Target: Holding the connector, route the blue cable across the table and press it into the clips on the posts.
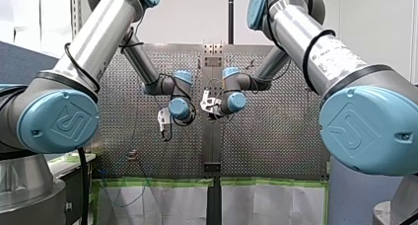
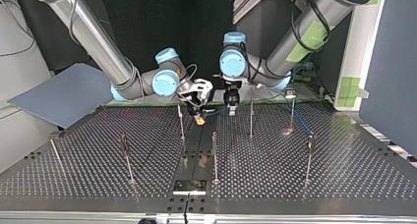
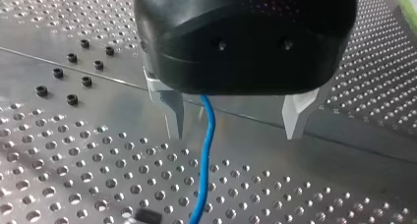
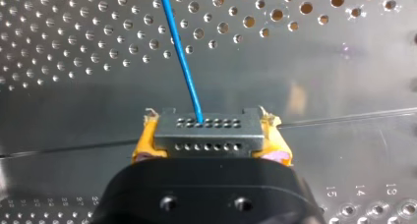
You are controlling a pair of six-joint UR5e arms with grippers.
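Note:
In the right wrist view my right gripper [image 4: 209, 135] is shut with its yellow pads [image 4: 142, 145] on a dark grey connector [image 4: 206, 130]. The blue cable [image 4: 181, 57] leaves the connector's face and runs ahead over the perforated table. In the left wrist view my left gripper [image 3: 236, 130] stands open just above the table, and the blue cable [image 3: 206, 155] passes loose between its metal fingers [image 3: 173, 111]. In the top view the two grippers hang close together at the table's far middle, my right gripper [image 2: 199, 117] at the left and my left gripper [image 2: 231, 108] at the right.
Several thin posts stand on the table in the top view, among them one [image 2: 181, 121] beside my right gripper, one [image 2: 251, 118] near my left gripper and one [image 2: 214, 157] nearer the camera. A smooth plate strip [image 2: 194, 155] runs down the table's middle.

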